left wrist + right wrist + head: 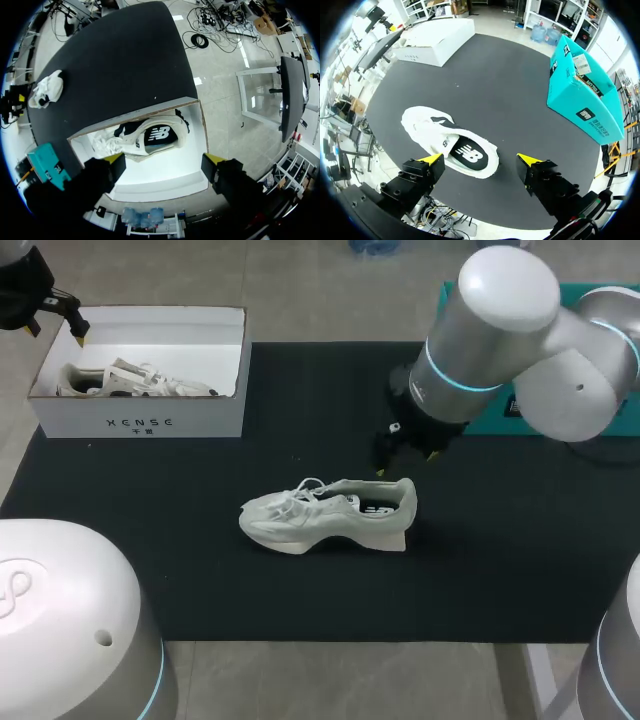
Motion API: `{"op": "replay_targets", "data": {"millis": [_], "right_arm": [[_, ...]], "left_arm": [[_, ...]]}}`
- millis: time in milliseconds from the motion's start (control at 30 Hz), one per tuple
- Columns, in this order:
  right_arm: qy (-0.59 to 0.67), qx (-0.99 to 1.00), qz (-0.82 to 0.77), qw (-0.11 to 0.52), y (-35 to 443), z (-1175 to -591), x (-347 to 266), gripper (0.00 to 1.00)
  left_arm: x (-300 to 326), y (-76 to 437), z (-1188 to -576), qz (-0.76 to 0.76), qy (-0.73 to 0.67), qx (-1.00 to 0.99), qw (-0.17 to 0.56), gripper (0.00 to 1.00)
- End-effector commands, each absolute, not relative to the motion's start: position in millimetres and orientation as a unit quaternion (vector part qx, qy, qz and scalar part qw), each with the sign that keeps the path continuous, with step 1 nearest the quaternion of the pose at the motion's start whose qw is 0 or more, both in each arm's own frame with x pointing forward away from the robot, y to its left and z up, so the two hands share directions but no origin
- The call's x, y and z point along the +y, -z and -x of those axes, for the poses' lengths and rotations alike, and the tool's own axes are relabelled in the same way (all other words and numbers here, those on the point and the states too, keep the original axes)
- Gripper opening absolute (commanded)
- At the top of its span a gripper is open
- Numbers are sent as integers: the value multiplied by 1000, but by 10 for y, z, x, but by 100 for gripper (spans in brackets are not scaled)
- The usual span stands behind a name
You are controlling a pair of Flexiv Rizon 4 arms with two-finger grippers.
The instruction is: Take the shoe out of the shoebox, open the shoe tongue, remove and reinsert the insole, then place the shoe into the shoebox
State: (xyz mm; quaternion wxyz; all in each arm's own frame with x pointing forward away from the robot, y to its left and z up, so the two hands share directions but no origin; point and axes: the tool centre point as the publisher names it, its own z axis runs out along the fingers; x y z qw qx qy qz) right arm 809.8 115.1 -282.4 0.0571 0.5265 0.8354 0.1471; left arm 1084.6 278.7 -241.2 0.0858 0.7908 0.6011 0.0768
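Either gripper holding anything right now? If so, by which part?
Nothing is held. The left gripper is open above the shoebox; the right gripper is open above the heel end of the shoe on the mat.

White shoe (451, 146) on black mat (495, 90), claw (480, 159) spread wide over it, teal box (582, 100) aside, shoebox (437, 40) beyond

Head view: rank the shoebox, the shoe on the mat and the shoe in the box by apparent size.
1. shoebox
2. shoe on the mat
3. shoe in the box, looks smaller, but the box wall hides part of it.
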Motion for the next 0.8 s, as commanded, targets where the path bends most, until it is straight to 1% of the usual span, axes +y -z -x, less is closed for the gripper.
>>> {"op": "replay_targets", "data": {"millis": [33,67,100,800], "right_arm": [[-256,953,-160,-15,2658,-7843,1097,100],[-303,946,-115,-8,2598,-7766,1075,100],[-338,939,-66,15,2524,-7675,1061,100],[-338,939,-66,15,2524,-7675,1061,100]], "left_arm": [[2788,2407,-10841,-791,-78,601,85,100],[2788,2407,-10841,-791,-78,601,85,100],[2788,2407,-10841,-791,-78,601,85,100],[2788,2407,-10841,-791,-78,601,85,100]]}}
